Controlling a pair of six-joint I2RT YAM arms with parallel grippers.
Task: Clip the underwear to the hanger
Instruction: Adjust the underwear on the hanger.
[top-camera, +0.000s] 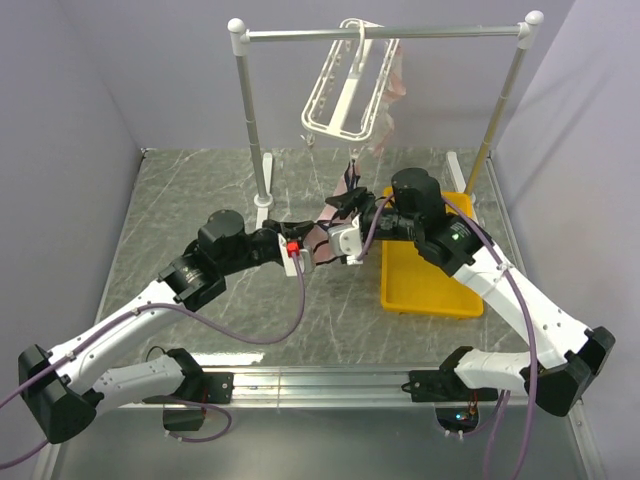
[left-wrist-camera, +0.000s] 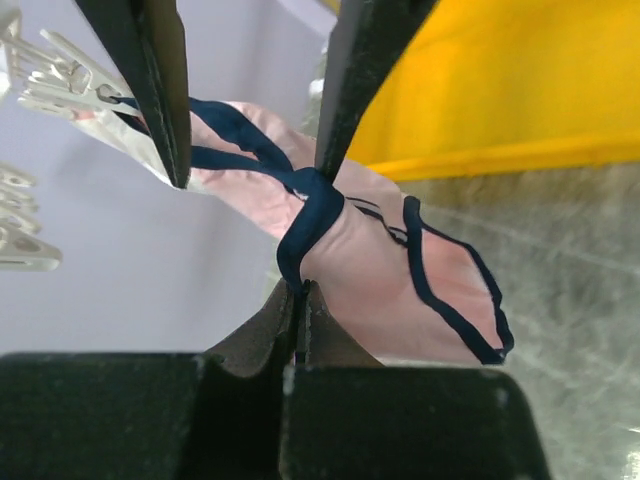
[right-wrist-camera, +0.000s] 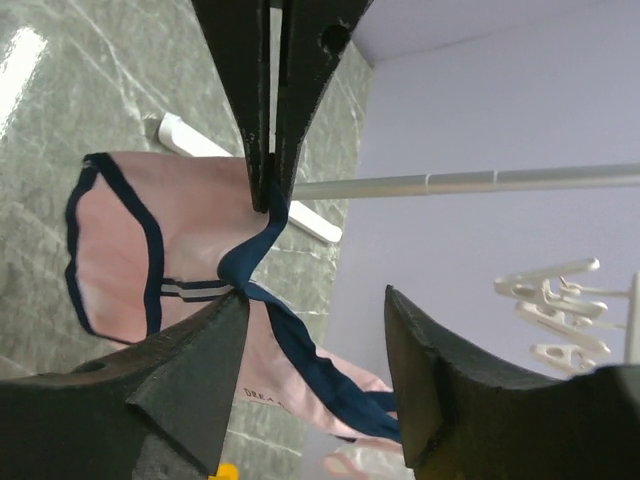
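The pale pink underwear with navy trim (left-wrist-camera: 390, 280) hangs in the air between my two grippers, above the table. My left gripper (left-wrist-camera: 300, 288) is shut on its navy waistband. In the right wrist view the same underwear (right-wrist-camera: 190, 240) shows with the left fingers (right-wrist-camera: 268, 150) pinched on the trim. My right gripper (right-wrist-camera: 315, 298) is open, its fingers either side of the stretched waistband. From above, both grippers meet mid-table (top-camera: 335, 215) below the white hanger (top-camera: 345, 85), which hangs from the rail. The hanger's clips (left-wrist-camera: 60, 85) show close by.
The grey rail stand (top-camera: 385, 33) with white ball ends spans the back. Another pink piece (top-camera: 398, 75) hangs at the hanger's right side. A yellow tray (top-camera: 430, 280) sits under the right arm. Pale lavender walls close in on both sides.
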